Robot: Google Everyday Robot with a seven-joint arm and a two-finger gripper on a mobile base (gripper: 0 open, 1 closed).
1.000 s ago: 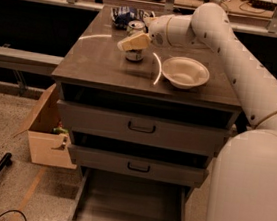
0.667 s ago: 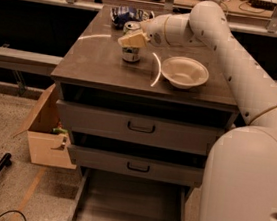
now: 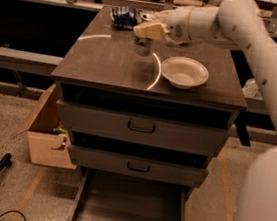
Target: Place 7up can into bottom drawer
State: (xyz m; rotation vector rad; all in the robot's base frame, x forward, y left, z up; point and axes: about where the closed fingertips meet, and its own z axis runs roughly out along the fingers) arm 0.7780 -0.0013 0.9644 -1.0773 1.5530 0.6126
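Note:
The 7up can [image 3: 142,47] is a small green and white can, held just above the dark top of the grey cabinet [image 3: 104,58], left of the middle. My gripper [image 3: 149,31] reaches in from the right and is shut on the can's upper part, with its cream fingers [image 3: 153,30] around the side. The bottom drawer [image 3: 129,207] stands pulled open at the foot of the cabinet, its grey floor bare. It lies well below and in front of the can.
A white bowl [image 3: 185,72] sits on the cabinet top right of the can. A dark blue bag [image 3: 124,16] lies at the back. The two upper drawers [image 3: 141,128] are shut. A cardboard box [image 3: 49,139] stands on the floor to the left.
The can has risen off the cabinet top and moved a little to the right together with my gripper. The bowl and drawers have not moved.

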